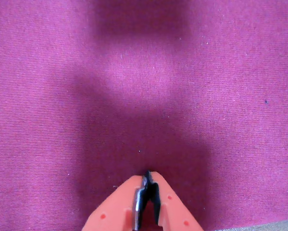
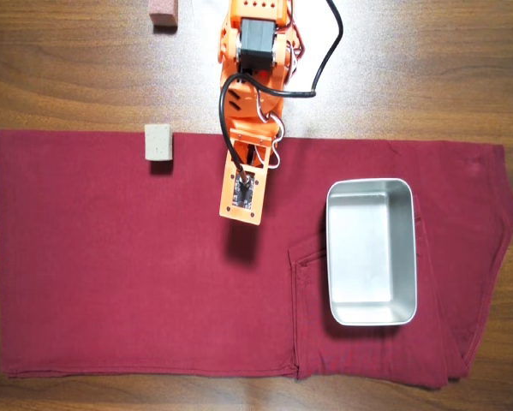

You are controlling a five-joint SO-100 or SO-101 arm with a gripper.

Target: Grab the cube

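Orange pincer (image 1: pixel 147 174) clenched, jaws pressed together, nothing between them; black inner pads meeting at the tip in wrist view. Hovers over bare magenta-red cloth (image 1: pixel 47 120), own shadow spread beneath. No cube in wrist view.

Overhead view: orange arm (image 2: pixel 252 77) reaching down-frame from top centre, black cable looped along it, pincer end (image 2: pixel 241 214) above dark red cloth (image 2: pixel 110 282) near its upper middle. Cube (image 2: pixel 158 141), pale beige-grey, on cloth's top edge, left of arm, well apart from pincer. Reddish-brown block (image 2: pixel 163 13) on bare wooden tabletop (image 2: pixel 59 68) at top edge, partly cut off. Metal tray (image 2: pixel 372 318) on cloth at right, empty, apart from arm.
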